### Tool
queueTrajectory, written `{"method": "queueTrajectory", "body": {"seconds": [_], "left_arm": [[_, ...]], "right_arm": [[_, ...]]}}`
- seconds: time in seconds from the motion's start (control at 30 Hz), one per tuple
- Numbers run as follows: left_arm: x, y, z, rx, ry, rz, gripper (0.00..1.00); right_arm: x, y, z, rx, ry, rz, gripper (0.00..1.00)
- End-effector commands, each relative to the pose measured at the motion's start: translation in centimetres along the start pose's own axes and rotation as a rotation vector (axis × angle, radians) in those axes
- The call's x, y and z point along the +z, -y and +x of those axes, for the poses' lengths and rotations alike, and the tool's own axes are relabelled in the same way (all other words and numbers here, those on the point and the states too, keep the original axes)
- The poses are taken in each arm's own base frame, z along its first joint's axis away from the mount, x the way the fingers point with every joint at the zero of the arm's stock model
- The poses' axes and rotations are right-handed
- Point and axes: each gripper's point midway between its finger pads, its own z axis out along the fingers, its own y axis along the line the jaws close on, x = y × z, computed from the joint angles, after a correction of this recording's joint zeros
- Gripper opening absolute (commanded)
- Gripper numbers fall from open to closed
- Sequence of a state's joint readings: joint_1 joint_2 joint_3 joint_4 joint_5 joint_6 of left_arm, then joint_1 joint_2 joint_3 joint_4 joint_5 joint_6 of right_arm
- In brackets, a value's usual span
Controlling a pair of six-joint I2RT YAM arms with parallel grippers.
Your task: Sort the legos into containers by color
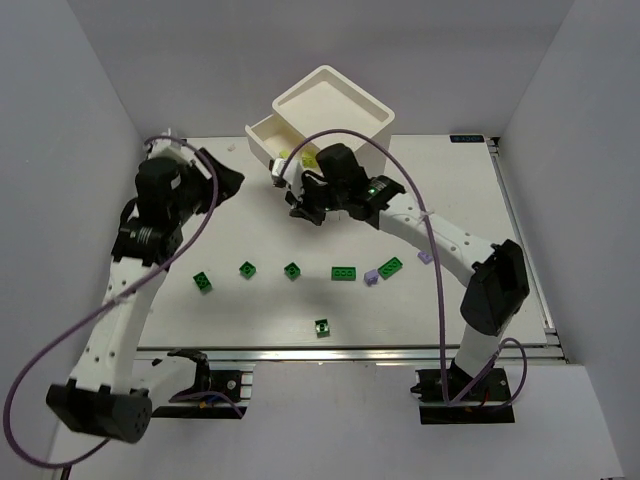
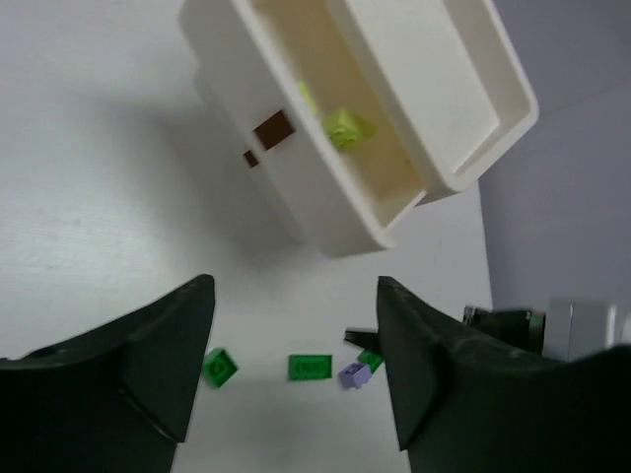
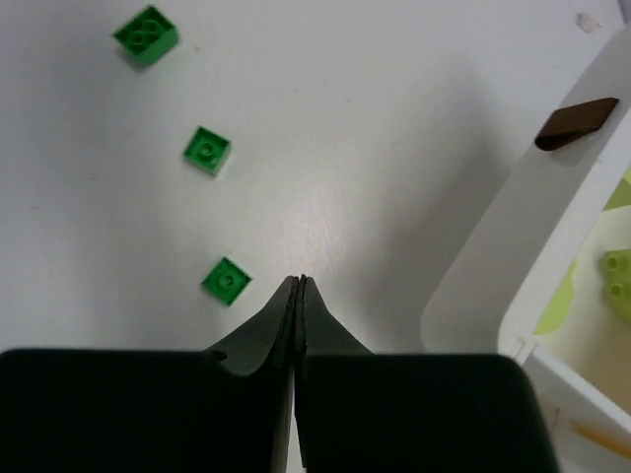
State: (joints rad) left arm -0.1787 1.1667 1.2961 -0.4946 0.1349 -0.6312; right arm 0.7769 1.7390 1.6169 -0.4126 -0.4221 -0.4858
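The white cabinet (image 1: pixel 345 100) stands at the back with one drawer (image 1: pixel 262 137) pulled out; lime bricks (image 1: pixel 307 158) lie in it, also seen in the left wrist view (image 2: pixel 347 128) and the right wrist view (image 3: pixel 618 276). Several green bricks (image 1: pixel 292 270) lie in a row on the table, with one more (image 1: pixel 322 327) nearer the front. Two lavender bricks (image 1: pixel 371 275) (image 1: pixel 423 257) lie at the row's right end. My right gripper (image 1: pixel 300 210) is shut and empty, just in front of the open drawer (image 3: pixel 513 227). My left gripper (image 1: pixel 228 180) is open and empty, left of the cabinet.
The drawer's red-brown pull (image 3: pixel 577 123) shows on its front, and a second pull (image 2: pixel 251 158) sits below it. In the left wrist view (image 2: pixel 296 296) the open gripper frames green bricks (image 2: pixel 311 367) and a lavender one (image 2: pixel 355 374). Grey walls stand on both sides of the table.
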Motion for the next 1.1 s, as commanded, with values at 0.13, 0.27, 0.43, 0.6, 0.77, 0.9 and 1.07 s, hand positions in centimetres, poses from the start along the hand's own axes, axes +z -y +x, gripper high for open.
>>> {"method": "queueTrajectory", "body": {"seconds": [0.13, 0.27, 0.43, 0.6, 0.77, 0.9, 1.07], "left_arm": [[-5.6, -8.2, 5.4, -0.092, -0.013, -0.335, 0.80], [-6.7, -9.7, 7.9, -0.126, -0.046, -0.365, 0.80], [-7.1, -10.0, 9.4, -0.184, -0.051, -0.352, 0.80], [-7.2, -10.1, 10.2, -0.208, -0.061, -0.341, 0.81], [-7.0, -10.0, 10.5, -0.221, -0.066, -0.325, 0.81], [-6.7, -9.8, 10.9, -0.238, -0.073, -0.309, 0.81], [-6.8, -9.7, 10.9, -0.241, -0.073, -0.297, 0.82]], "right_arm": [[2.2, 7.8, 0.2, -0.017, -0.152, 0.586, 0.00], [2.3, 10.7, 0.5, -0.062, -0.193, 0.805, 0.00], [1.9, 13.7, -0.2, -0.117, -0.183, 1.015, 0.00], [1.8, 15.2, -0.2, -0.152, -0.206, 1.078, 0.00], [1.3, 16.4, -0.1, -0.151, -0.211, 1.092, 0.00], [1.7, 16.9, 0.8, -0.145, -0.237, 1.063, 0.00], [3.1, 16.6, 1.9, -0.063, -0.232, 0.909, 0.00]]}}
